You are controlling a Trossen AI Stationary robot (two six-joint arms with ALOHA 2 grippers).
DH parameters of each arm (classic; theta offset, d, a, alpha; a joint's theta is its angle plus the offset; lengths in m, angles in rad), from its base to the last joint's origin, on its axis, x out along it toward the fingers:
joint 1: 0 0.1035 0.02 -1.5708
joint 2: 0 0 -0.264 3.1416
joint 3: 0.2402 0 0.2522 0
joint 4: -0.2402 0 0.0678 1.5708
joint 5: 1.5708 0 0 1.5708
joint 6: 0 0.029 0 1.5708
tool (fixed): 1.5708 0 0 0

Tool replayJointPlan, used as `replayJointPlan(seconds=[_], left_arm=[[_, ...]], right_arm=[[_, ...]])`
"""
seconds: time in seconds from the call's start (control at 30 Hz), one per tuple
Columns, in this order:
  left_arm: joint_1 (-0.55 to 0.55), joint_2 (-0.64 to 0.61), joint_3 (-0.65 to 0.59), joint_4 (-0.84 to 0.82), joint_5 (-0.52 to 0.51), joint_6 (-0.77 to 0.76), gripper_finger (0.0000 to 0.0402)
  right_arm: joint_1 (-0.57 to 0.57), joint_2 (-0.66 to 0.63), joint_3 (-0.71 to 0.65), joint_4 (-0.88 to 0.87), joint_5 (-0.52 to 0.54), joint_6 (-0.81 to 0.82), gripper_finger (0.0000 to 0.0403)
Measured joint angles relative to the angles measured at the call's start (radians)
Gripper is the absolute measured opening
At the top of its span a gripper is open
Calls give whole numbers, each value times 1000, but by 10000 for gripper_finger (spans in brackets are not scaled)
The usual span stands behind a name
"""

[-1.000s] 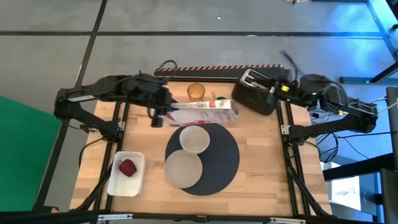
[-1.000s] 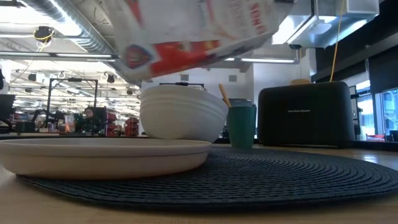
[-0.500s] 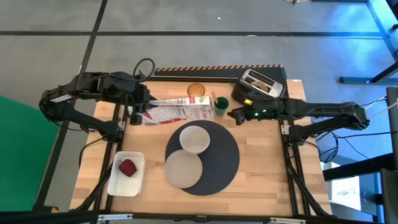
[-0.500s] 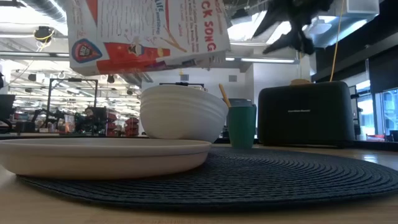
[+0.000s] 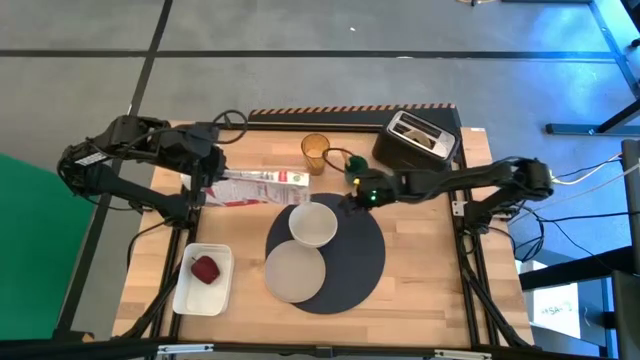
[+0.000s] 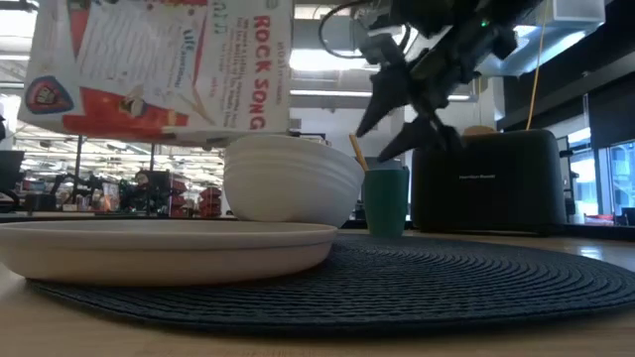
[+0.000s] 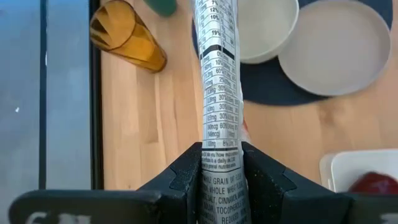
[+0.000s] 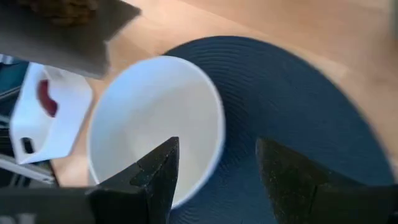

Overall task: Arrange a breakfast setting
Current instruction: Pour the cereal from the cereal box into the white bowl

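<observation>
A round dark grey mat (image 5: 356, 262) holds a small white bowl (image 5: 313, 224) and a flat white plate (image 5: 294, 271). An amber tumbler (image 5: 315, 150) stands at the far edge. A green cup (image 6: 385, 198) with the orange-handled spoon (image 6: 355, 151) stands behind the bowl. My left gripper (image 5: 207, 184) is shut on a printed cereal box (image 5: 257, 187) held in the air left of the bowl. My right gripper (image 5: 356, 191) is open and empty above the mat's far edge, just right of the bowl (image 8: 149, 124). My left gripper pinches the box's end nearest the table's left edge (image 7: 219, 155) between its two fingers, one on each broad face. The fingers come steeply down from above and lie across the box's end. The box reaches toward the right, about level, lifted clear of the table (image 6: 164, 69).
A black toaster (image 5: 415, 143) stands at the far right corner. A white rectangular tray (image 5: 186, 290) with a red thing (image 5: 205, 268) sits at the near left. Bare wood lies right of the mat and near the front edge.
My left gripper has carried the box toward the table's left edge, still level and in the air. My right arm has swung from beside the toaster toward the bowl and come down over the mat's far edge.
</observation>
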Motion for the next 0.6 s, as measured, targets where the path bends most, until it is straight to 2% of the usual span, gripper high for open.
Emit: replayJointPlan(seconds=[0.13, 0.43, 0.6], left_arm=[[1, 0, 0, 1, 0, 29, 94], [49, -6, 0, 0, 16, 111, 94], [76, -6, 0, 1, 37, 146, 94]], right_arm=[[0, 22, 1, 91, -14, 5, 205], [11, 117, 1, 132, 4, 5, 205], [27, 167, 1, 193, -22, -11, 205]])
